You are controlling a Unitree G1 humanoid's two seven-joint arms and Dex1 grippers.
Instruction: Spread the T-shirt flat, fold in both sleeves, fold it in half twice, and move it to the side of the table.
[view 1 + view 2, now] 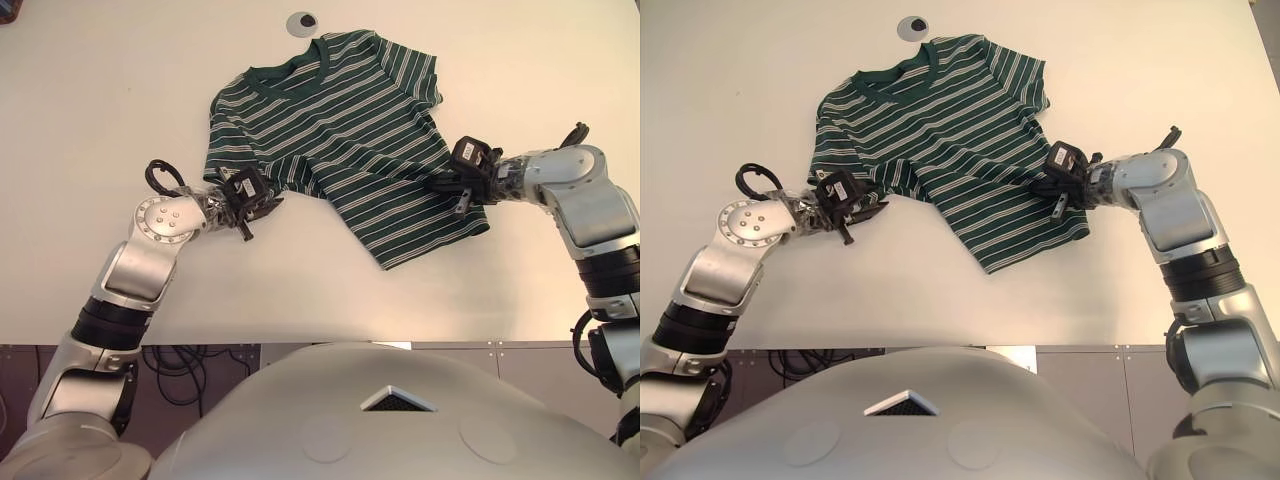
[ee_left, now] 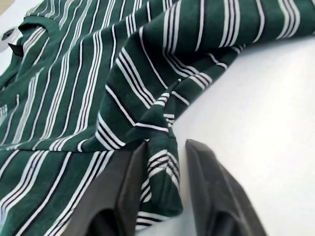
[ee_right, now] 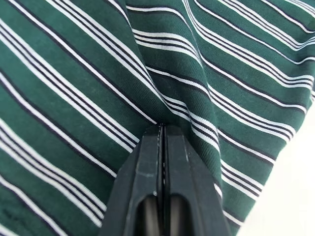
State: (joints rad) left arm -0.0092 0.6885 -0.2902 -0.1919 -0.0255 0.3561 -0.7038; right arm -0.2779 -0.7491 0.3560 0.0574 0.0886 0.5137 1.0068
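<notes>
The left gripper (image 2: 166,147) stands open around a fold of the striped T-shirt (image 1: 330,130), while the right gripper (image 3: 161,128) pinches its cloth.

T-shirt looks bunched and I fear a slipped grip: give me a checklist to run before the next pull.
1. Right pincer shut on the T-shirt: ok.
2. Left pincer clamped on cloth: not ok, it is open around a fold at the edge.
3. T-shirt lying flat: not ok, the lower part is twisted and creased.
4. Whole T-shirt on the table: ok.
5. Round disc free of the collar: cannot tell, it lies very close.
</notes>
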